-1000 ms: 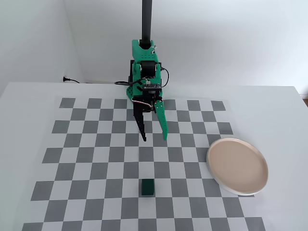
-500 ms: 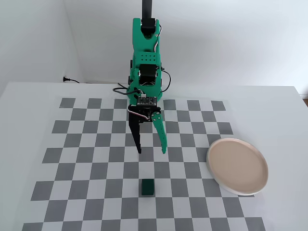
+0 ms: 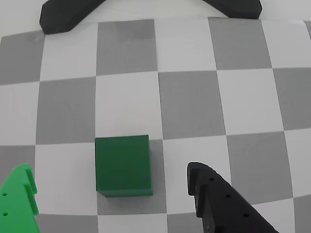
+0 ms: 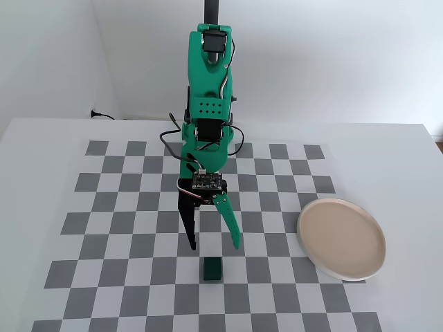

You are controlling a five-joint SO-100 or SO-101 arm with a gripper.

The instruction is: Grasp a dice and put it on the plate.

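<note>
The dice (image 4: pixel 212 270) is a small dark green cube on the checkered mat, near the front centre in the fixed view. My gripper (image 4: pixel 215 247) hangs open just behind and above it, with the black finger (image 4: pixel 188 221) left and the green finger (image 4: pixel 229 220) right in that view. In the wrist view the dice (image 3: pixel 122 165) lies between the spread fingers of the gripper (image 3: pixel 109 170), closer to the black fingertip (image 3: pixel 199 174) than to the green one (image 3: pixel 22 177), and neither touches it. The plate (image 4: pixel 341 238), beige-pink with a pale rim, lies on the right in the fixed view with nothing on it.
The checkered mat (image 4: pixel 138 221) covers a white table. The arm's base (image 4: pixel 208 131) stands at the mat's far edge, and two black feet (image 3: pixel 63 17) at the near edge show at the top of the wrist view. A cable and plug (image 4: pixel 100 115) lie at the back left in the fixed view.
The arm has reached forward, bringing the open gripper from mid-mat to just above the dice. The dice and plate have not moved.
</note>
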